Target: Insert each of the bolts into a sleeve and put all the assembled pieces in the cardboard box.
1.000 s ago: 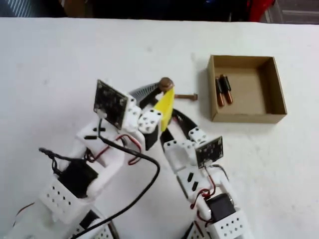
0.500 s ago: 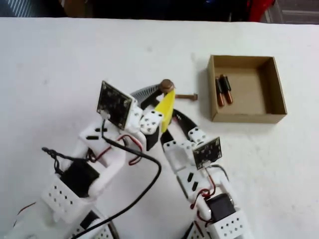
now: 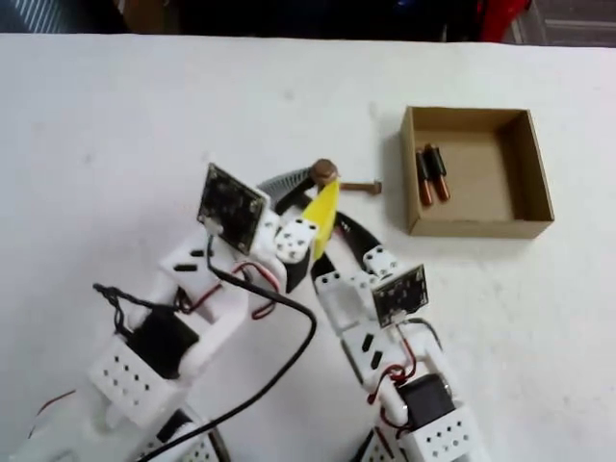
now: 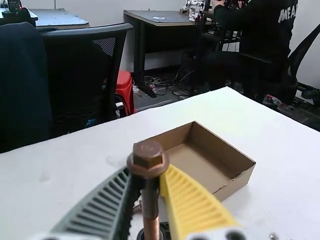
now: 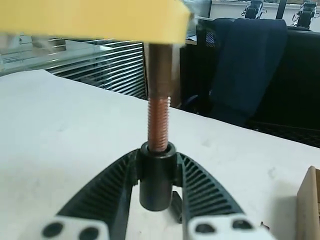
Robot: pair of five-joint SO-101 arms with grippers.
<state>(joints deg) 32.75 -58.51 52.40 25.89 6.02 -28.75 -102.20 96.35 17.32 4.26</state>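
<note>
The bolt [image 5: 159,115] stands upright, its tip in the sleeve [image 5: 157,180], near the cardboard box [image 3: 525,218]. The left gripper [image 4: 148,175] pinching it has edged over; the right gripper [image 5: 157,167] clamps the sleeve. Insertion looks under way.

White table [image 3: 144,96], with a black mesh chair [image 4: 95,60], dark desk [image 4: 160,17] and red stool [image 4: 124,85] behind.

Copper bolt [image 5: 159,100] upright in black sleeve [image 5: 157,180]; two assemblies [image 3: 431,174] in cardboard box [image 3: 481,228].
</note>
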